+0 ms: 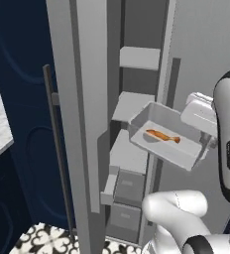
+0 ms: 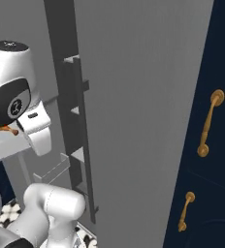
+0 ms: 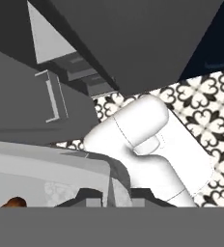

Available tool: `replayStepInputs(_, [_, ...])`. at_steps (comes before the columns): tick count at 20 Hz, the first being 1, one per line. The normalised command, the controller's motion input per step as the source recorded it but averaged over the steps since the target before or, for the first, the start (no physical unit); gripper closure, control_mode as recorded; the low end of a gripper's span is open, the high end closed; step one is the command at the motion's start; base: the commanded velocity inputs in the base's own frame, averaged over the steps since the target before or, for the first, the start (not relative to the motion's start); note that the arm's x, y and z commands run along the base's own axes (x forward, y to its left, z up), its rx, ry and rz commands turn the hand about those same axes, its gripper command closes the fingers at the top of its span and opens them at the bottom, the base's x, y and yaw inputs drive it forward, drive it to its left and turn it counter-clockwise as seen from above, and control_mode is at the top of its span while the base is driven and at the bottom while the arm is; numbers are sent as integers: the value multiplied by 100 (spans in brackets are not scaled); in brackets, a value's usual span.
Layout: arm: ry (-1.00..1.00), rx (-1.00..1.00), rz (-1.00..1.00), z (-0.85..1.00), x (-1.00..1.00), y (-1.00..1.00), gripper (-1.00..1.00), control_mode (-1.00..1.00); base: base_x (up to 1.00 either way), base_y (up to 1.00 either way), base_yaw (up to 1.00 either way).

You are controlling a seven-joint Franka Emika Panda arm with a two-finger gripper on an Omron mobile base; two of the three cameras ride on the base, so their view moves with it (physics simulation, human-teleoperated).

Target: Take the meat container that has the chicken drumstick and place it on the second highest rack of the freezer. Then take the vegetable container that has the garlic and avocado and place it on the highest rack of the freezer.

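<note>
Left base view: gripper (image 1: 204, 140) clamped narrow on the right wall of the meat container (image 1: 166, 135), held tilted in mid-air just in front of the open freezer (image 1: 137, 99), chicken drumstick (image 1: 162, 135) lying inside it, second highest rack (image 1: 131, 105) just behind and left of the tray, highest rack (image 1: 139, 57) well above it. Right base view: white arm at the left, freezer door (image 2: 138, 106) spanning the middle, a sliver of the drumstick (image 2: 2, 129) at the left edge. Hand view: fingertips (image 3: 90, 197) pinching the tray's rim (image 3: 51, 159), patterned floor (image 3: 205, 106) below.
</note>
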Motion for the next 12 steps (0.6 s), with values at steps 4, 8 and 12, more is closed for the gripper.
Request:
replayStepInputs(4, [-4,0,-69,-25,-5,1,100,-100,0,0,0])
replayStepInputs(8, [-1,0,-64,-47,4,34,100,-100,0,0,0])
replayStepInputs(12, [0,3,-35,-40,54,44,100,-100,0,0,0])
